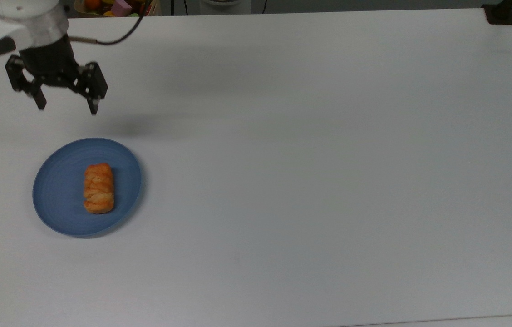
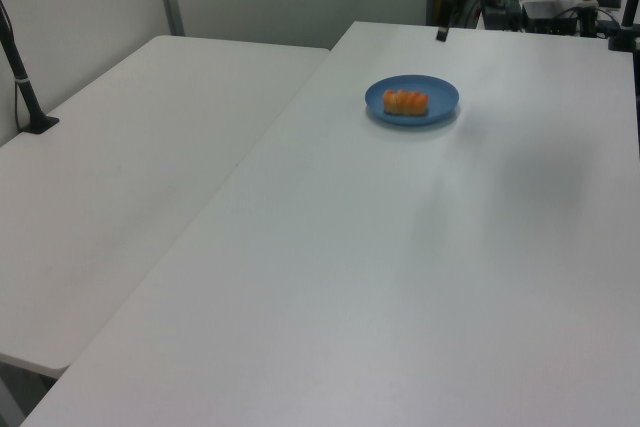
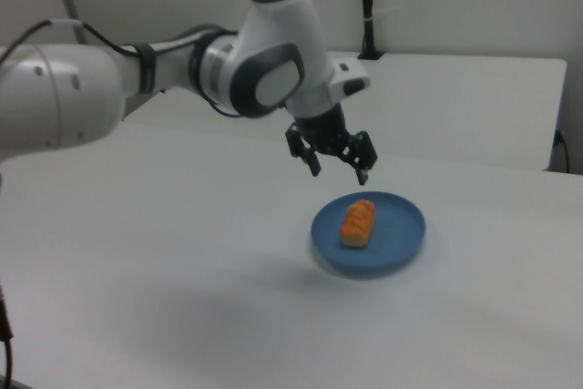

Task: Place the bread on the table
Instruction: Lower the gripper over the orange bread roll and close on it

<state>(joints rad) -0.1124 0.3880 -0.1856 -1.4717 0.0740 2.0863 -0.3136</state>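
The bread, a small golden-orange braided roll, lies on a round blue plate at the top view's left. My gripper hangs open and empty in the air, above the white table and short of the plate's far rim. In the right view it hovers just above and behind the bread. A fingertip shows in the left view beyond the plate.
A second white table adjoins in the left view's left half. Black posts are clamped at table corners. A basket of colourful items sits past the far edge. The tabletop stretches wide to the top view's right.
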